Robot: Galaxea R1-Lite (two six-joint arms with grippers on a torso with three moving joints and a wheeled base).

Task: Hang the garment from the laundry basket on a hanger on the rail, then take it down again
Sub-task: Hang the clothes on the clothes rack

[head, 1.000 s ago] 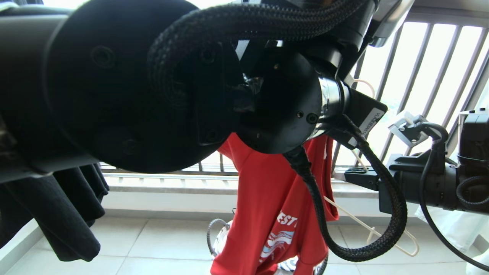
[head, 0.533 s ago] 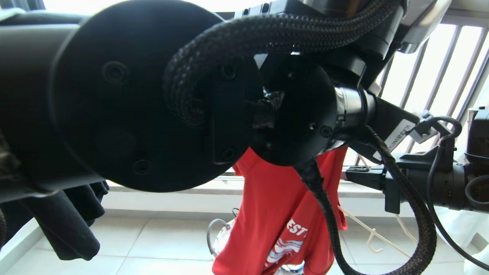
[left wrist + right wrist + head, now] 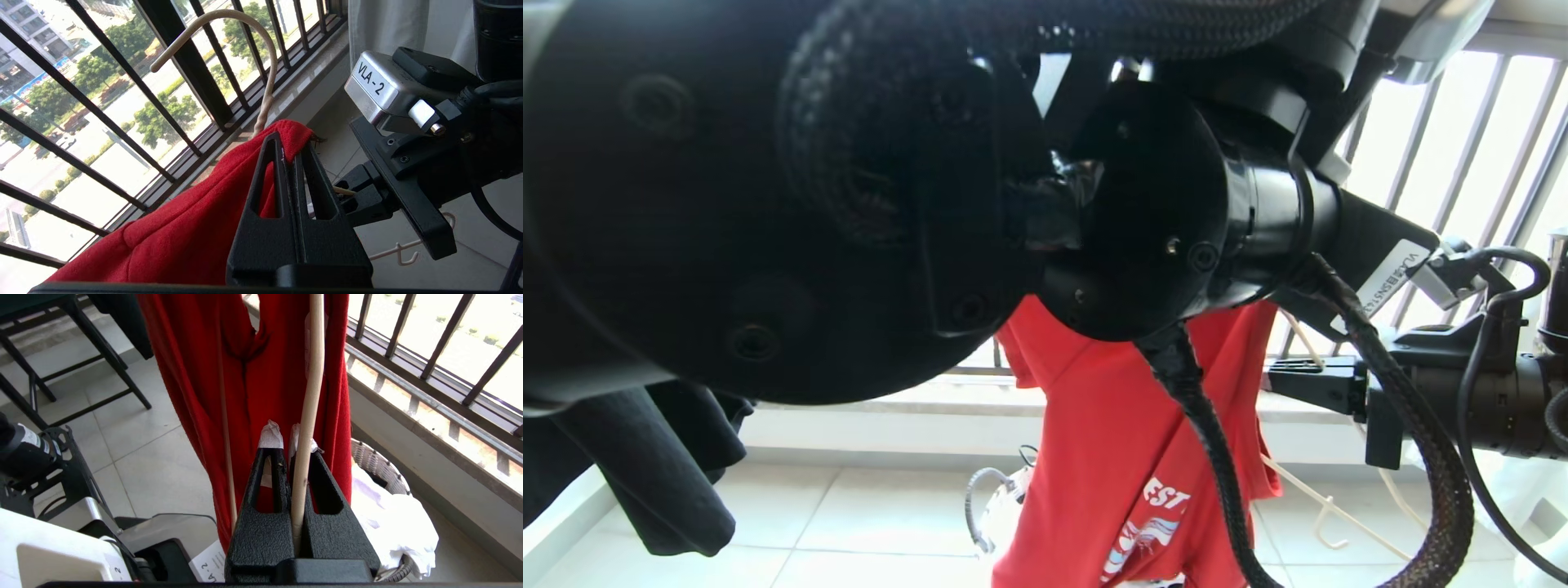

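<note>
Nearest the head camera, the left arm's black housing blocks everything from nine to one o'clock. Past it, the left gripper [image 3: 292, 153] is clenched on a fold of the red garment [image 3: 1111, 441], which hangs limp at six o'clock; the cloth looks light and soft, so it will likely sag and slide unless pinched at the collar or shoulder seam. At three o'clock the right gripper [image 3: 292, 447] is clamped on the hanger [image 3: 309, 396]'s thin cream arm, which looks stiff but probably slick. Lower down sits the laundry basket [image 3: 378, 465], and farthest off stands the black railing [image 3: 184, 65].
</note>
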